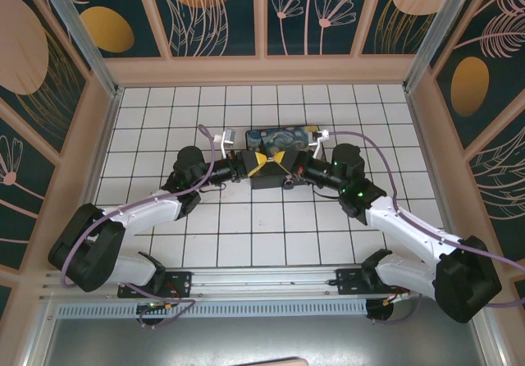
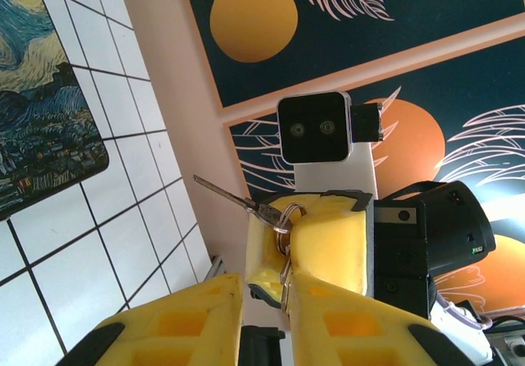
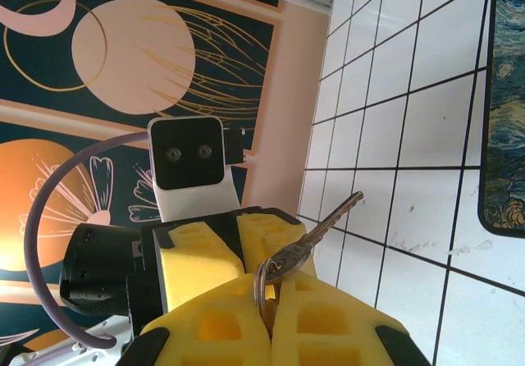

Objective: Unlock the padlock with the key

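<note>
Both arms reach in over the white tiled floor (image 1: 246, 226) and meet nose to nose at mid-table, just at the near edge of the flat box painted with a swirling blue-and-yellow night sky (image 1: 283, 139). The right gripper (image 3: 262, 292), with yellow foam-like pads, has its jaws pressed together on the split ring of the small silvery metal key (image 3: 308, 247). The key head sits just above the pads and the blade sticks out at a slant toward the tiles, clear of the floor. The left gripper (image 2: 267, 282), with the same yellow pads, faces it tip to tip. Its jaws stand only a narrow slot apart with a sliver of metal showing in the slot; cannot tell whether they pinch it. From the left wrist the key blade points up and away toward the pale wall base. The key is held in the air between the two grippers, near the painted box but not touching it.
</note>
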Robot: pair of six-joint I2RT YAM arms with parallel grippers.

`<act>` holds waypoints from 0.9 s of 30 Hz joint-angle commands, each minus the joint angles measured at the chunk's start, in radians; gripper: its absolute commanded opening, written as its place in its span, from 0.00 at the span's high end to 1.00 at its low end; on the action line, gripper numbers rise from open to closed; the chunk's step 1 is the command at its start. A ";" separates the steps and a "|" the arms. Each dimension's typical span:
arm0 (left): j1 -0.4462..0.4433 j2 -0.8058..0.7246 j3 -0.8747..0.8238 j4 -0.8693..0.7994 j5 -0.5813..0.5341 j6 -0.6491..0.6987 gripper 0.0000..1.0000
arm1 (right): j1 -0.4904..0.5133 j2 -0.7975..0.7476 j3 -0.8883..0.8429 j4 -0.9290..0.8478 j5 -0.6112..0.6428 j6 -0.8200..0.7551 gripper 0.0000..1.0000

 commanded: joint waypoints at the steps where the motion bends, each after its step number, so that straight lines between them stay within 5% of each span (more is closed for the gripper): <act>1: 0.003 0.002 0.001 0.060 0.025 0.000 0.80 | 0.011 0.001 0.030 0.040 0.011 0.002 1.00; 21: 0.003 0.013 -0.020 0.122 0.038 -0.035 0.87 | 0.023 0.011 0.046 0.021 0.037 -0.013 1.00; 27: 0.003 0.007 -0.024 0.121 0.037 -0.033 0.99 | 0.026 0.013 0.048 0.005 0.042 -0.022 0.94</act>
